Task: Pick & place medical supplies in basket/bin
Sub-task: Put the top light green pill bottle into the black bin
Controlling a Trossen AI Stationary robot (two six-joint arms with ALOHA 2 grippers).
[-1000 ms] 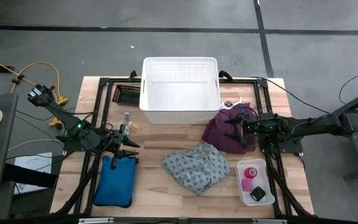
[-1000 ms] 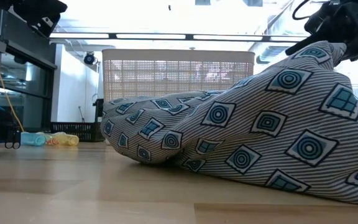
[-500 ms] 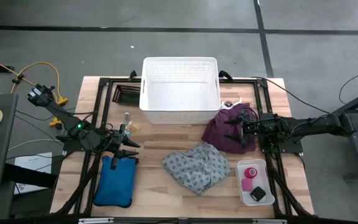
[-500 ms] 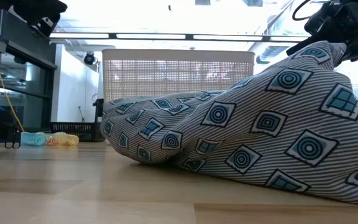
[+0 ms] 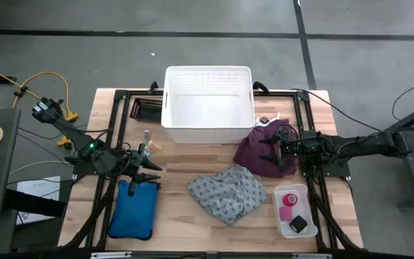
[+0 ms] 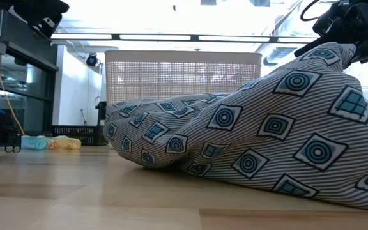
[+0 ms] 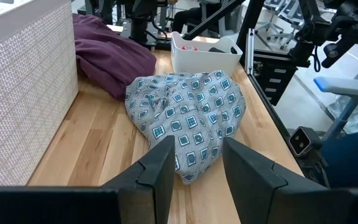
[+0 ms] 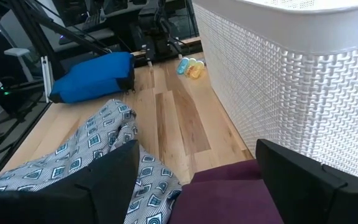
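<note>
The white basket stands at the table's far middle. A purple cloth lies bunched to its right. A grey patterned cloth lies crumpled on the table nearer the front and fills the low view. A pink tape roll and a small black block sit in a small white tray at the front right. My right gripper is open, above the purple cloth. My left gripper is open at the left and faces the grey cloth.
A blue pouch lies at the front left, just below my left gripper. Small yellow and blue items and a clear bottle lie left of the basket. A dark rack sits at the far left. Bare wood shows between the cloths and the pouch.
</note>
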